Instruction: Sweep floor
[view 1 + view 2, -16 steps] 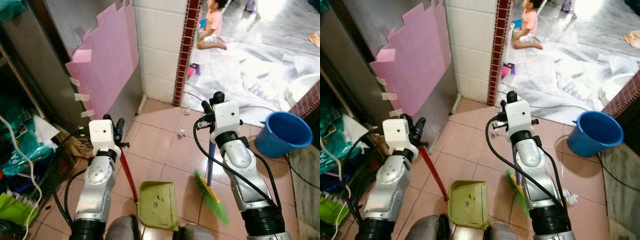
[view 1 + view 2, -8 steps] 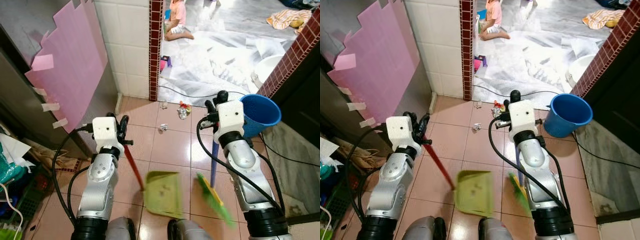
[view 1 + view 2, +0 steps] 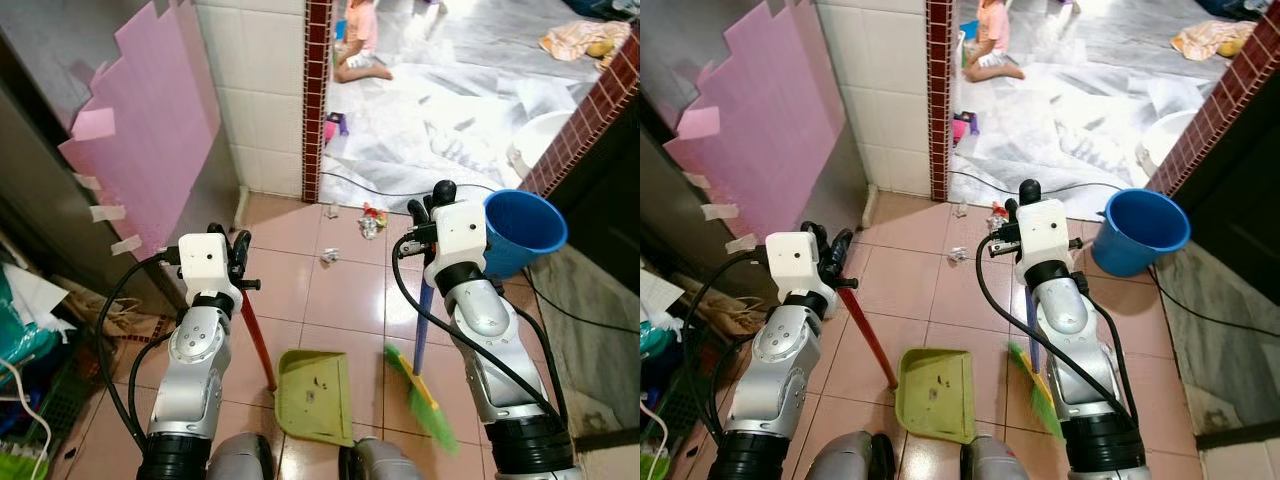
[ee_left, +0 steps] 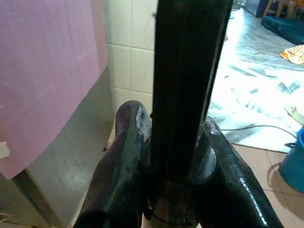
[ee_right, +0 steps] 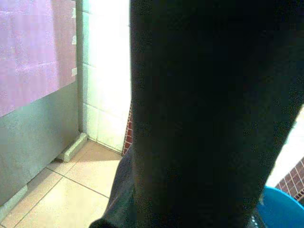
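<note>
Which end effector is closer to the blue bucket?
Right. The right end effector holds the broom right beside the bucket; the left end effector, gripping the dustpan handle, is across the tiles by the pink panel.

Tool [image 4: 173,190] clamped around dustpan handle [image 4: 187,80]

Glossy pinkish floor tiles [image 3: 345,290], white-tiled wall [image 3: 262,90] with a dark red mosaic strip [image 3: 316,100] at its corner, pink sheet [image 3: 150,130] taped to a grey panel beside that wall, crumpled white sheeting [image 3: 450,110] beyond the strip, brightly lit
</note>
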Robot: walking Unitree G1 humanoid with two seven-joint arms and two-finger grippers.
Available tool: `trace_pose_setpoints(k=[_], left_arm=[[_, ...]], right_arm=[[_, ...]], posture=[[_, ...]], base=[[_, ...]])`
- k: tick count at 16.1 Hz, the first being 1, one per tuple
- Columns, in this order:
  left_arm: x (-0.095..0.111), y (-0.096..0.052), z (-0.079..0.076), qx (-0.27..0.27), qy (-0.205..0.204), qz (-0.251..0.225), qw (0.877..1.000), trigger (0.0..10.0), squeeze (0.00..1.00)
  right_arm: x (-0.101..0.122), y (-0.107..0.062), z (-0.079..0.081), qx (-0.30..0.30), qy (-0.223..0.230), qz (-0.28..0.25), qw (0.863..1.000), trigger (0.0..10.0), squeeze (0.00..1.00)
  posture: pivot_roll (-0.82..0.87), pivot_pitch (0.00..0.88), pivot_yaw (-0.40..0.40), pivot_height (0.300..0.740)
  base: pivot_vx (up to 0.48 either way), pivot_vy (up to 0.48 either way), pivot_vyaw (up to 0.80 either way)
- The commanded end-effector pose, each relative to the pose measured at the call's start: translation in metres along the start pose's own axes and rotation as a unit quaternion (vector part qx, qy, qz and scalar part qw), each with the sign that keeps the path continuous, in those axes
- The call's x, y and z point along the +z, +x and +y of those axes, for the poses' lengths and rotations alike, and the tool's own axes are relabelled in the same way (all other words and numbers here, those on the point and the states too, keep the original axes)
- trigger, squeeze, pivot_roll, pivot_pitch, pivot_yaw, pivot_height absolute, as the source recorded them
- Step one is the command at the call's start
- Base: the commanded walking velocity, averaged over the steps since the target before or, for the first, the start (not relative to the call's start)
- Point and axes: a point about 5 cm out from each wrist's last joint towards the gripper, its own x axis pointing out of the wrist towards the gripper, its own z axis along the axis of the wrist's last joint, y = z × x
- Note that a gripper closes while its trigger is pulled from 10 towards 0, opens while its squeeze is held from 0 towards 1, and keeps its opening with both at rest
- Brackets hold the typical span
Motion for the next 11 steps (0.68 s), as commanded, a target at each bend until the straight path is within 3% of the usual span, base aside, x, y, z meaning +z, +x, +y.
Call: trace_pose_setpoints(k=[1,6,8,11], left_arm=[[0.017,0.003,-0.005,-0.013,-0.012,-0.035,0.999,10.0,0.0],[0.017,0.01,-0.011,-0.046,-0.007,-0.027,0.999,10.0,0.0],[0.021,0.016,-0.008,-0.045,-0.004,-0.031,0.999,10.0,0.0],[0.023,0.019,-0.005,-0.043,0.0,-0.034,0.998,10.0,0.0]], right_arm=[[0.012,-0.001,-0.002,-0.009,-0.005,-0.027,1.0,10.0,0.0],[0.014,-0.001,-0.001,-0.032,-0.002,-0.038,0.999,10.0,0.0],[0.021,0.001,-0.001,-0.025,-0.035,-0.065,0.997,10.0,0.0],[0.027,0.006,-0.003,-0.028,-0.038,-0.076,0.996,10.0,0.0]], posture=[[-0.06,0.109,0.01,0.74],[-0.08,0.085,0.065,0.74],[-0.08,0.079,0.072,0.74],[-0.07,0.073,0.075,0.74]], base=[[0.0,-0.281,-0.42],[0.0,-0.391,-0.76],[0.0,-0.412,0.0],[0.0,-0.414,0.0]])
